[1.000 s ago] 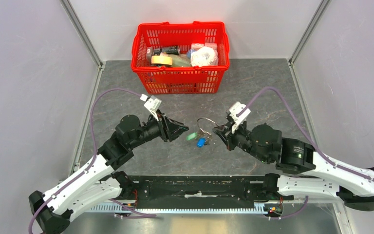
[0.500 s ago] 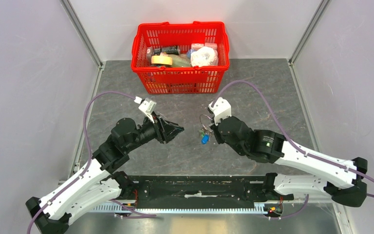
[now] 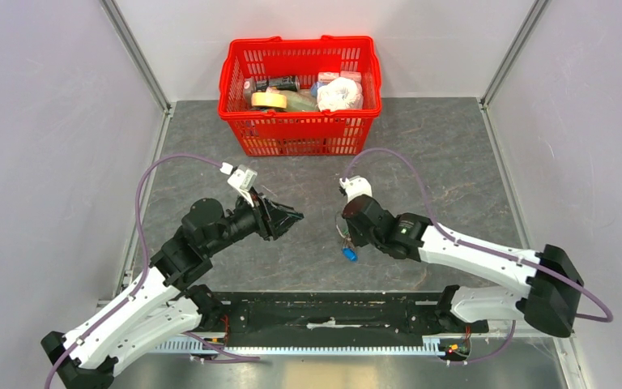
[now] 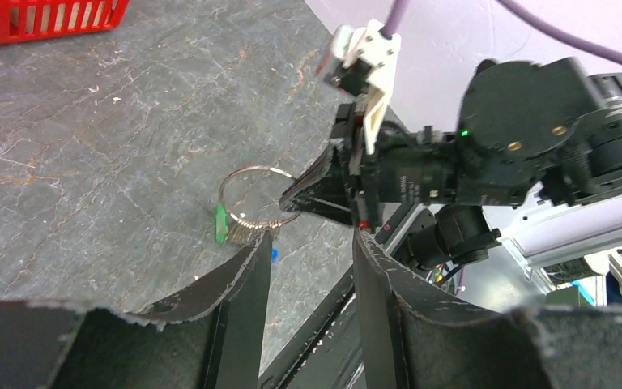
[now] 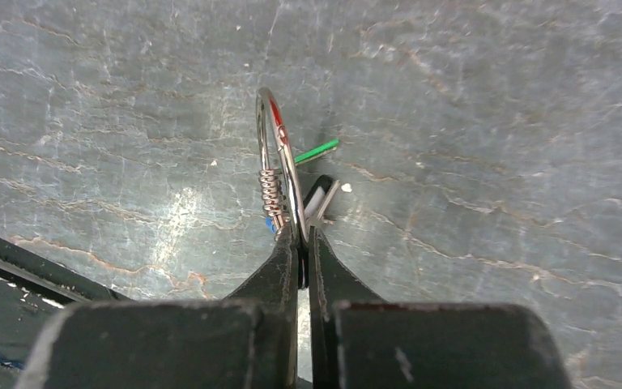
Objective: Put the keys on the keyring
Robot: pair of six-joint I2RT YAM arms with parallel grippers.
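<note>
- Right gripper [image 5: 298, 243]: black two-finger claw, pinched tight on the lower arc of the thin round silvery wire keyring [image 5: 287, 182]. In its wrist view the tips meet with only the wire between them. This grip stands the ring on edge instead of flat, probably so the open loop can be reached from the side.
- Keyring, location: mid-table, between the two claws and just off the right arm's fingertips. The left wrist view shows its loop almost broadside to the left claw.
- Small silvery keys [image 5: 270, 190]: a bunch packed side by side on the wire just above the pinch. They are crowded to one stretch, which leaves the rest of the ring bare.
- Small black fob [image 5: 317, 194]: just beside the bunch, on the far side of the wire.
- Tiny metal key with bright green plastic head [image 4: 221, 223]: at the ring's lower edge, touching the bunch. It looks to hang from the wire, but the threading is too small to confirm.
- Tiny metal key with blue plastic head [image 3: 349, 254]: just under the right gripper in the top view, and mostly hidden behind a finger in the left wrist view. Whether it is threaded cannot be told.
- Left gripper [image 4: 309, 239]: jaws parted and empty, aimed at the ring, near it but apart. It is judged to be standing by to steady or check the ring.
- Grey stone-patterned table [image 3: 453, 162]: the work surface.
- Red plastic basket [image 3: 227, 81]: at the far edge, holding assorted goods, well apart from the work.
</note>
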